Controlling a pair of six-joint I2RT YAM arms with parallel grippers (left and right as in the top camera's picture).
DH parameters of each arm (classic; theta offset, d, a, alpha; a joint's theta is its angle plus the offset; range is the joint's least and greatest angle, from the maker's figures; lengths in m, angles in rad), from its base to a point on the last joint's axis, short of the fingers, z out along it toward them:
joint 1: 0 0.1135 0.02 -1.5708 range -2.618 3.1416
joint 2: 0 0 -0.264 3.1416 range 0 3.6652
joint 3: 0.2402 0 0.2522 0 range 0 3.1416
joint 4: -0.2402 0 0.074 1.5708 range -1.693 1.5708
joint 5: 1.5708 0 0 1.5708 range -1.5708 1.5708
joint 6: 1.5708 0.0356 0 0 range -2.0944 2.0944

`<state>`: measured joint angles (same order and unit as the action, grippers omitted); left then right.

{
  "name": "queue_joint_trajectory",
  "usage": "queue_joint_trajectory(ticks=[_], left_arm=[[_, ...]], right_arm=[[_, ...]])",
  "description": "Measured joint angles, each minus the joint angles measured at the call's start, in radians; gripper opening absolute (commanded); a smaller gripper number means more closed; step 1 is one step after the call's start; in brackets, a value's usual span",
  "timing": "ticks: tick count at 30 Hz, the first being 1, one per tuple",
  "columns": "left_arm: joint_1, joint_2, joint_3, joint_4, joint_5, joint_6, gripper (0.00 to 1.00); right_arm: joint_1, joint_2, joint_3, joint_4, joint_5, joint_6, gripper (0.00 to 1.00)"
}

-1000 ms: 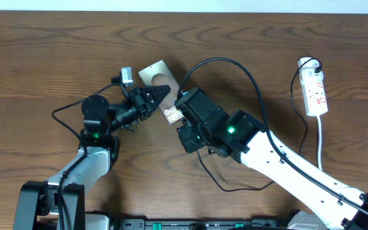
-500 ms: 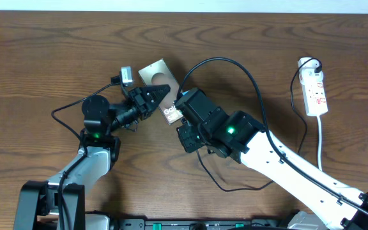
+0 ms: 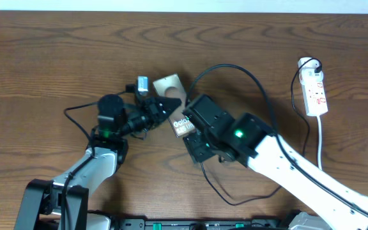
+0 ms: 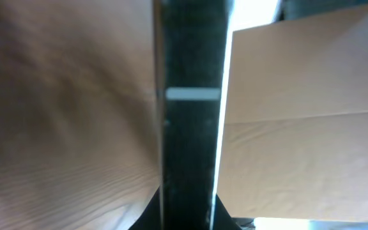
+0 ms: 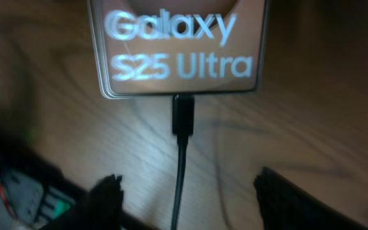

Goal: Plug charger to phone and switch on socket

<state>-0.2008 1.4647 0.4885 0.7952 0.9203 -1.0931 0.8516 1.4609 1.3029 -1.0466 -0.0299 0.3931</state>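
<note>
Your left gripper (image 3: 163, 107) is clamped across the middle of the phone (image 3: 168, 85). The phone lies just toward 12 o'clock from the centre of the table (image 3: 43, 64), with its lettered end pointing to about 5 o'clock. In the right wrist view, the charger (image 5: 183, 118) has its black tip seated in the phone's bottom edge, and its cable trails toward 6 o'clock. Your right gripper (image 5: 185, 182) is spread wide, with a finger on each side of the cable and neither touching it. The socket (image 3: 315, 92) lies out near 3 o'clock, well apart from the phone, with the white plug (image 3: 306, 63) at its 12 o'clock end.
</note>
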Motion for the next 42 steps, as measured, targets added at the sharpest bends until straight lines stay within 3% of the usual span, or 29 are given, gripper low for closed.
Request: queue_joint_trajectory(ticks=[1,2,12,22,29,42], left_arm=[[-0.018,0.0,0.0,-0.031,-0.016,0.024,0.07],[-0.034,0.0,-0.001,-0.06,-0.032,0.048,0.07],[-0.11,0.002,0.026,-0.333,-0.09,0.28,0.07],[-0.114,0.124,0.304,-0.707,-0.066,0.571,0.07],[-0.114,0.286,0.386,-0.721,0.023,0.718,0.07],[-0.114,0.367,0.387,-0.727,0.024,0.807,0.08]], right_arm=[[0.0,-0.022,0.0,-0.012,-0.001,0.0,0.95],[0.0,-0.06,0.0,-0.029,0.002,0.002,0.99],[-0.006,-0.468,0.006,-0.11,0.167,0.047,0.99],[-0.01,-0.712,0.008,-0.16,0.307,0.079,0.99],[-0.01,-0.744,0.01,-0.255,0.34,0.142,0.99],[-0.01,-0.744,0.01,-0.272,0.524,0.302,0.99]])
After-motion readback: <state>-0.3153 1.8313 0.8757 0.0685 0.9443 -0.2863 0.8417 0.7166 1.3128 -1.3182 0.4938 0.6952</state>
